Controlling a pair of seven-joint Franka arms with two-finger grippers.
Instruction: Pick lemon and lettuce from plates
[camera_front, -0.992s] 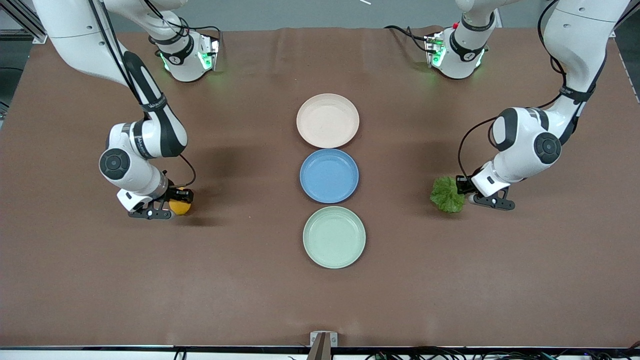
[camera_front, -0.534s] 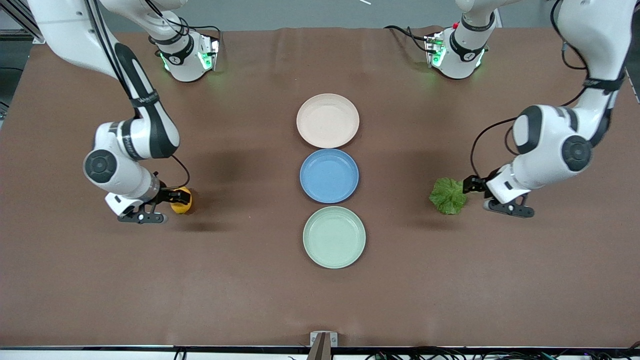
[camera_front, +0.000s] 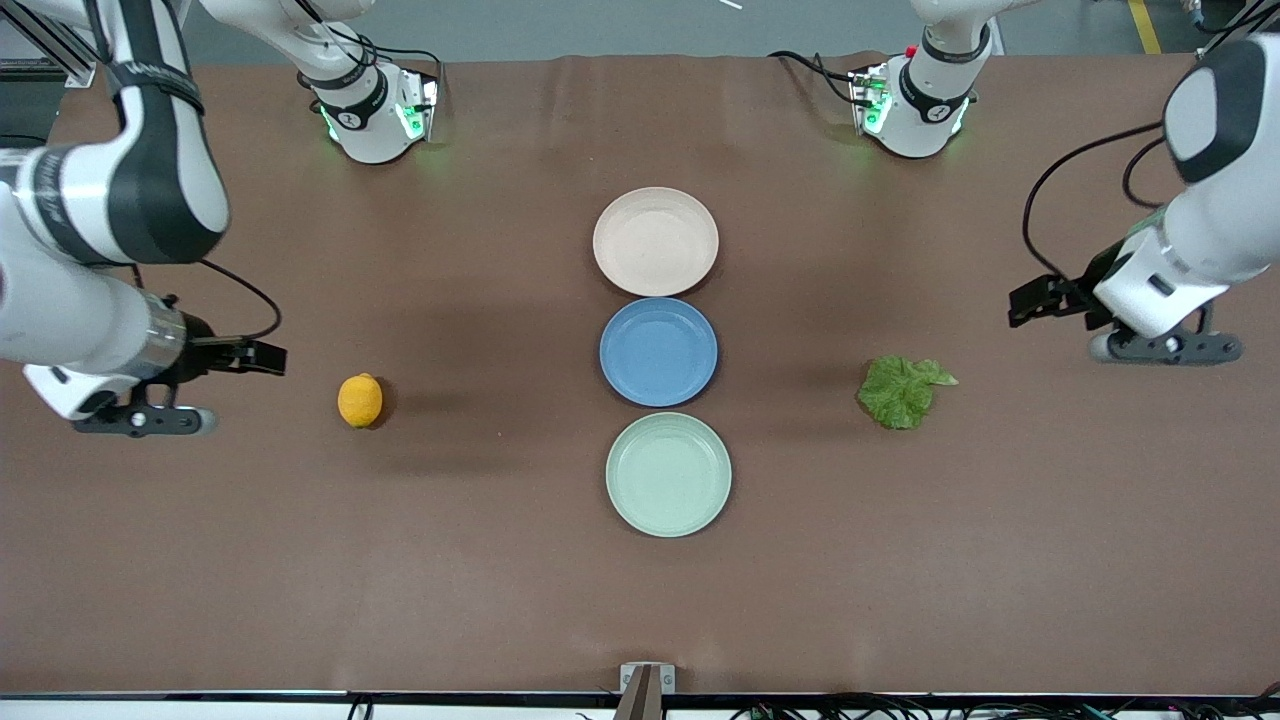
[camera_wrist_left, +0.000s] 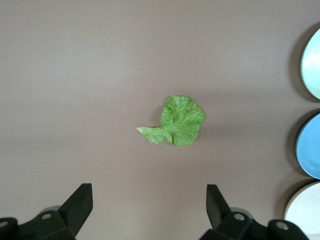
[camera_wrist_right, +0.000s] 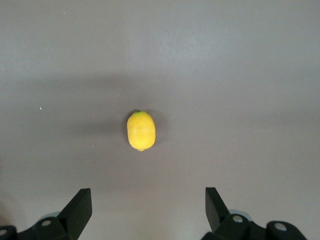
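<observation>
The lemon (camera_front: 360, 400) lies on the bare brown table toward the right arm's end, also in the right wrist view (camera_wrist_right: 141, 131). The lettuce (camera_front: 901, 391) lies on the table toward the left arm's end, also in the left wrist view (camera_wrist_left: 176, 121). The beige-pink plate (camera_front: 655, 241) and the mint green plate (camera_front: 668, 474) are both empty. My right gripper (camera_front: 262, 358) is open and empty, raised over the table apart from the lemon. My left gripper (camera_front: 1035, 300) is open and empty, raised apart from the lettuce.
An empty blue plate (camera_front: 658, 351) sits between the two pale plates in the middle of the table. The arm bases (camera_front: 372, 110) stand along the table's edge farthest from the front camera.
Both grippers have let go, risen and drawn back toward their own ends of the table. The lemon and the lettuce stay where they were set down on the table.
</observation>
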